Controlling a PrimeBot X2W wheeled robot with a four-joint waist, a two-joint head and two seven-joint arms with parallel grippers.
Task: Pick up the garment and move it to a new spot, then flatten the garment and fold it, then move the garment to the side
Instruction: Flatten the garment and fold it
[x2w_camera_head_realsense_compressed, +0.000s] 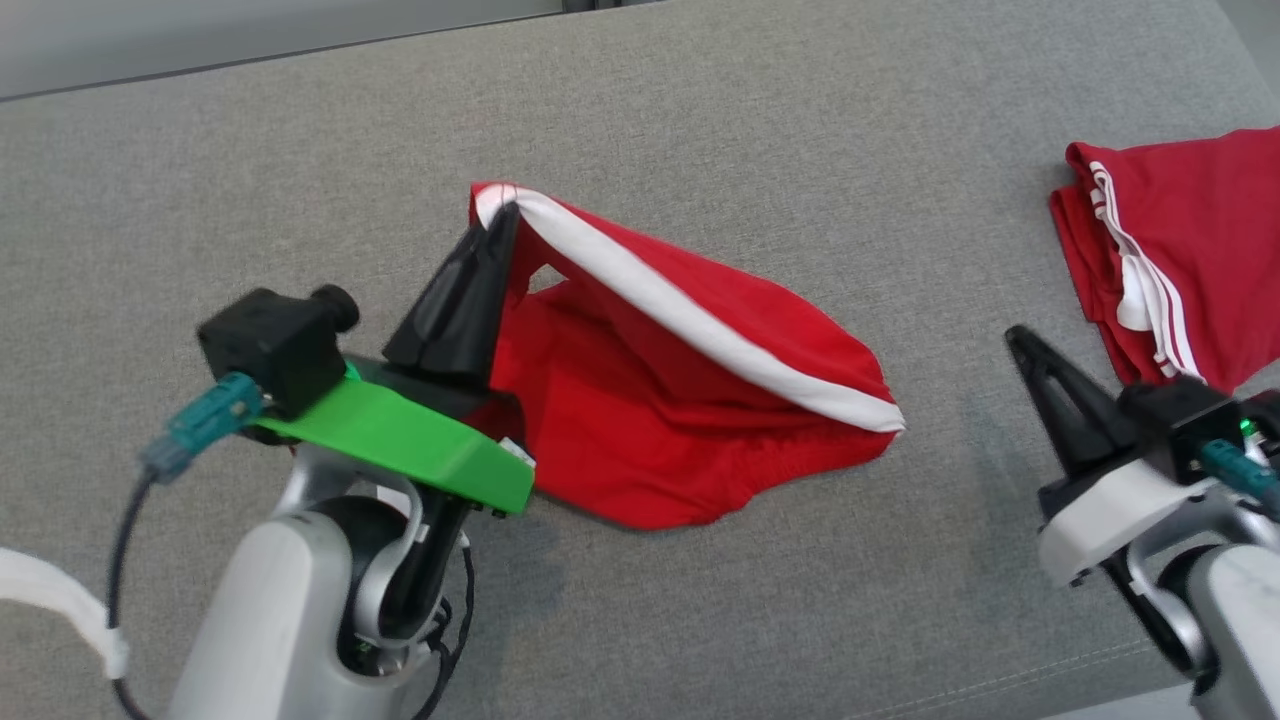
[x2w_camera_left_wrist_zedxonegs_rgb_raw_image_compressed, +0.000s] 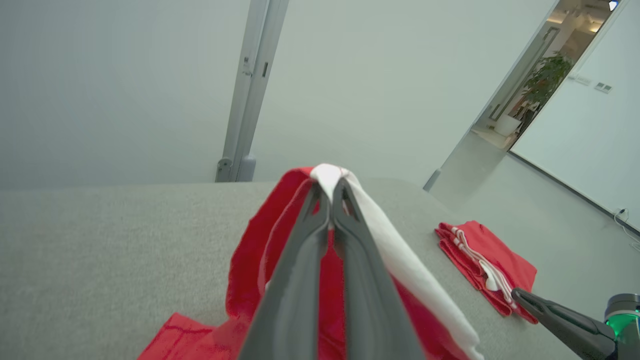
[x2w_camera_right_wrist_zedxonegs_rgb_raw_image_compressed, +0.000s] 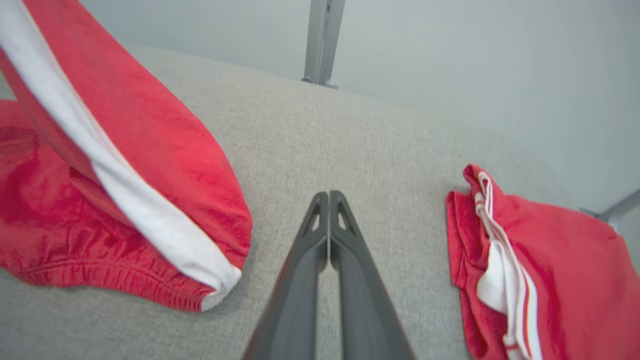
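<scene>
The left hand (x2w_camera_head_realsense_compressed: 503, 218) hides part of the garment (x2w_camera_head_realsense_compressed: 690, 400).

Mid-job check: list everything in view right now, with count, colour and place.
red garment with a white band: one, red and white, middle of the surface, one corner raised
folded red garment with thin white stripes: one, red and white, robot's far right on the surface
grey fabric surface: one, grey, under both garments
metal post: one, pale grey, by the wall behind the surface
potted plant: one, green, through the doorway, upper right of the left wrist view
left gripper: one, dark fingers, shut on the white band at the raised corner
right gripper: one, dark fingers, shut and empty, between the two garments
</scene>
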